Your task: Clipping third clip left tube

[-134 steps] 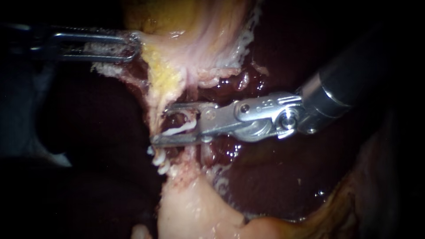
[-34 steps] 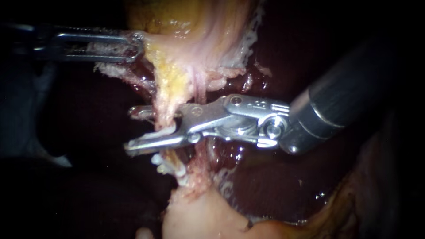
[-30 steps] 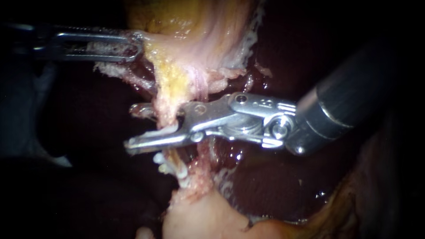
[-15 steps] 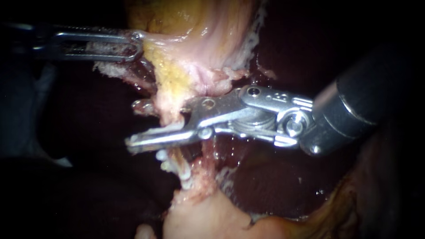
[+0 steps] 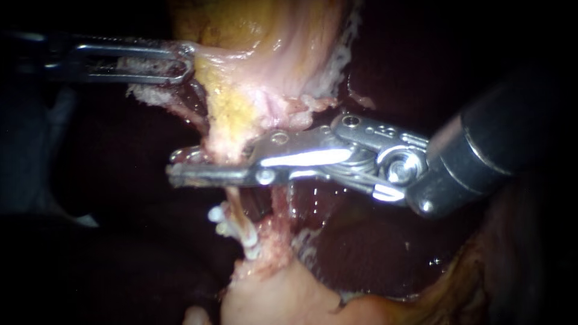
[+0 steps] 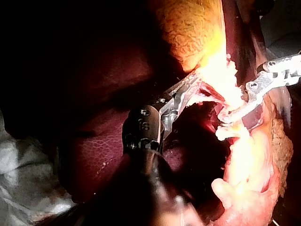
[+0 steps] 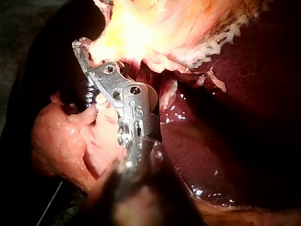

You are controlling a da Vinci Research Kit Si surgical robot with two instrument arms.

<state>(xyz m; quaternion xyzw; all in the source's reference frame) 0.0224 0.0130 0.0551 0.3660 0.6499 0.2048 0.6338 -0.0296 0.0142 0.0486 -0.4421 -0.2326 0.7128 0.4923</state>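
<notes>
- Two instruments show in the endoscope view. The left tube (image 5: 236, 207) stands nearly upright, its long axis running from the gallbladder (image 5: 253, 90) down to a pale lump of tissue (image 5: 271, 295).
- It is a thin, stringy, pale strand, with white clips (image 5: 217, 218) on it just below the crossing jaws.
- Coming in from the right, the right instrument (image 5: 177, 165) lies almost level and crosses the tube squarely. Its jaws are drawn narrow and pinch the tube from in front and behind, with the tips poking out past it.
- At the upper left, the left instrument (image 5: 188, 62) lies level, its jaws clamped on the gallbladder's edge. Dark liver (image 5: 361, 241) lies behind.
- In the left wrist view, the left instrument (image 6: 190, 87) reaches up and away from the camera, its jaws gripping the bright edge of the gallbladder (image 6: 188, 33).
- Beyond that, the right instrument (image 6: 230, 113) slants across glaring pale tissue. I cannot pick out the tube cleanly there.
- In the right wrist view, the right instrument (image 7: 80, 47) angles away from its shaft, with the jaws lying close together under the gallbladder (image 7: 141, 28).
- Glare hides where the tube sits in the jaws. The liver (image 7: 244, 94) lies beside the instrument.
</notes>
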